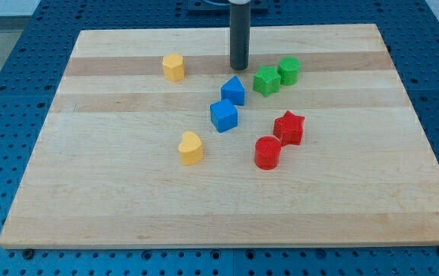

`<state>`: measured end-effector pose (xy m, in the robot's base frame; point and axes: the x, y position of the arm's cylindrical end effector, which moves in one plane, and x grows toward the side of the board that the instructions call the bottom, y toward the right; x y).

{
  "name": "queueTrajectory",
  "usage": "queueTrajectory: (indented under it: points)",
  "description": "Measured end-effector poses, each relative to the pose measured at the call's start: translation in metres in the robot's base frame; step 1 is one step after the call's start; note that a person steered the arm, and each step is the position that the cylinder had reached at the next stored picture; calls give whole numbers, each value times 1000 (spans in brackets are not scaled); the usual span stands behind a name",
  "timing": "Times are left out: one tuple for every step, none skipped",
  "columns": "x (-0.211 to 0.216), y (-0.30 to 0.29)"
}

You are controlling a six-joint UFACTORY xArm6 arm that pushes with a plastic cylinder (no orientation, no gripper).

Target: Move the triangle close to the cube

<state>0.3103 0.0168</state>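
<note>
A blue triangle block (234, 90) lies near the board's middle, just above and to the right of a blue cube (223, 116); no gap shows between them. My tip (239, 67) rests on the board just above the blue triangle, a small gap away, not touching it. The dark rod rises straight up out of the view's top.
A green star (266, 80) and a green cylinder (289, 70) lie right of my tip. A red star (289, 127) and a red cylinder (267, 152) lie lower right. A yellow block (173, 67) lies upper left, a yellow heart (191, 148) lower left. The wooden board (89, 192) sits on a blue pegboard.
</note>
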Motion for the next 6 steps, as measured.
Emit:
queueTrajectory:
  points:
    - [15,0]
    - [27,0]
    - [43,0]
    - [53,0]
    - [52,0]
    - [36,-7]
